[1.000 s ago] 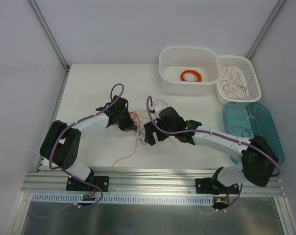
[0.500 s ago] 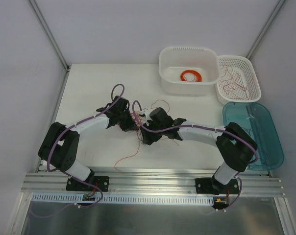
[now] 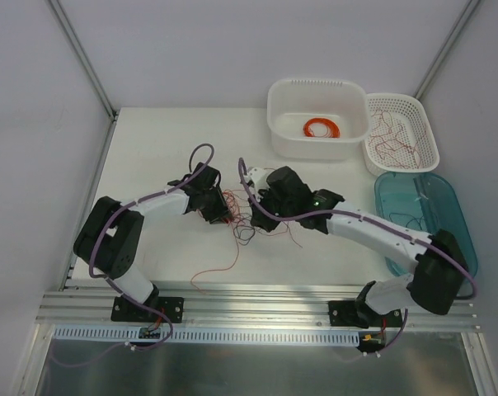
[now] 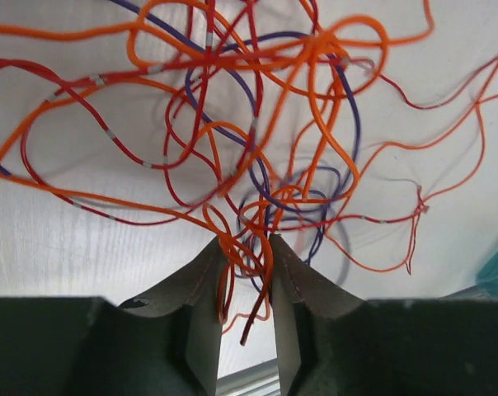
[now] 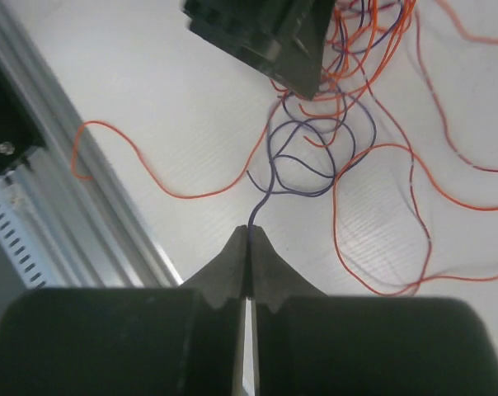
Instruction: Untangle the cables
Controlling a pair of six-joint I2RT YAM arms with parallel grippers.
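Observation:
The cables [image 3: 242,223] form a loose tangle of orange, red and purple wires on the white table between my two arms. In the left wrist view the tangle [image 4: 257,124] fills the upper frame. My left gripper [image 4: 242,241] is open a little, and orange and red strands hang loosely through the gap. My right gripper [image 5: 249,228] is shut on the end of a purple cable [image 5: 270,186], which leads up into the tangle [image 5: 340,107]. The left gripper [image 5: 274,41] shows at the top of the right wrist view. From above, the left gripper [image 3: 223,213] and right gripper [image 3: 252,218] nearly meet.
A white tub [image 3: 282,124] at the back holds a neat orange ring coil [image 3: 321,128]. Beside it is a white basket [image 3: 422,124] with red strands, then a teal tray [image 3: 455,214]. One orange strand [image 3: 220,268] trails toward the aluminium rail [image 3: 257,305].
My right gripper has gone from wide open to shut on the purple cable. My left gripper has opened a little. The right arm swung left, then shifted back slightly.

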